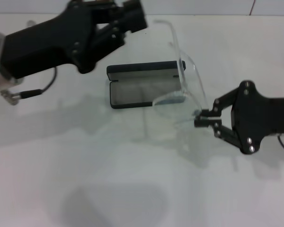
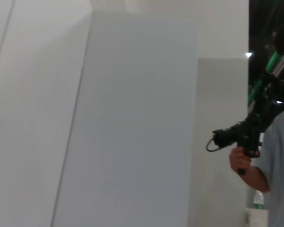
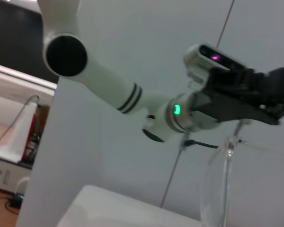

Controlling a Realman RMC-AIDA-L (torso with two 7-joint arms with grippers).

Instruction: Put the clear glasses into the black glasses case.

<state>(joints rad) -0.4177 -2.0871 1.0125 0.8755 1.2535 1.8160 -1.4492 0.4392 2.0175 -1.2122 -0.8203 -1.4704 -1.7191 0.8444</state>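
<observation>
The black glasses case [image 1: 132,70] lies open on the white table [image 1: 132,189], grey lining up, at the middle back. The clear glasses [image 1: 191,90] hang tilted above the case's right end, one thin arm reaching up toward the back. My right gripper [image 1: 200,118] is shut on the near lower end of the glasses, just right of the case. My left gripper [image 1: 139,19] is raised at the back, close to the tip of the upper glasses arm; whether it touches is unclear. In the right wrist view the glasses [image 3: 217,189] hang below the left gripper [image 3: 255,94].
A black cable with a metal plug [image 1: 23,93] is attached to my left arm. The left wrist view shows only a pale wall and a person [image 2: 274,161] holding a black device off to the side.
</observation>
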